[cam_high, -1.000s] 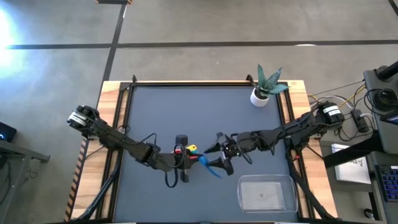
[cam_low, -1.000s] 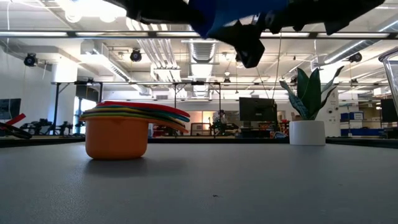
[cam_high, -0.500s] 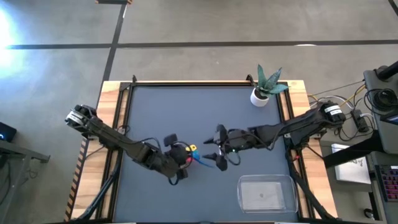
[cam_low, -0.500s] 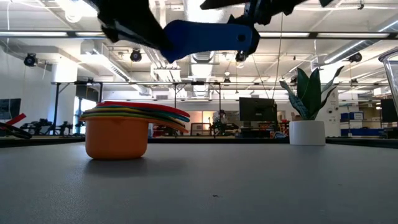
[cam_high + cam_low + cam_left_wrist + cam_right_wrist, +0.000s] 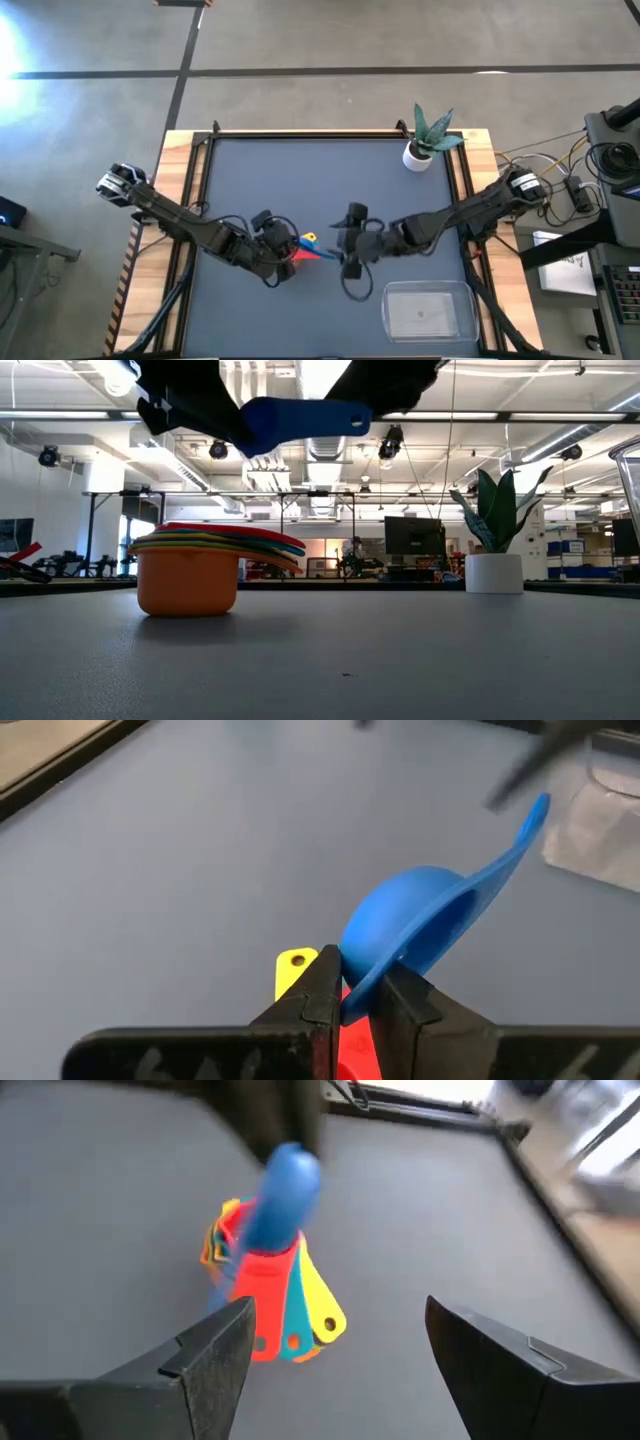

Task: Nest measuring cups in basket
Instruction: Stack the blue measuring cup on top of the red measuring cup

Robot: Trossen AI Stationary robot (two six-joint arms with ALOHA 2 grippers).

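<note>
The blue measuring cup (image 5: 405,910) hangs in the air above the stack of the other cups (image 5: 188,575), with my left gripper (image 5: 283,252) shut on it. The stack stands on its orange bottom cup mid-table, its red, teal and yellow handles (image 5: 290,1315) fanned out. My right gripper (image 5: 348,262) stands open just right of the stack, touching nothing, and points at the blue cup's handle (image 5: 285,1190). The clear basket (image 5: 428,310) sits at the near right. My left gripper pinches the blue cup's rim (image 5: 362,982) between its two fingers, on the side opposite the handle. The fingers come slanting down from the table's left. The cup is lifted clear above the stack, and its handle (image 5: 345,422) reaches out about level toward my right gripper.
A white pot with a plant (image 5: 420,150) stands at the far right corner. Black rails and a wooden border (image 5: 180,170) frame the dark mat. There is bare mat toward the far side and near left.
My left gripper has rolled its wrist and drawn a little toward the table's left, turning the blue cup so that its handle lies about level. My right gripper, open throughout, has tipped toward level and backed off from the cup. The stack has stayed put.
</note>
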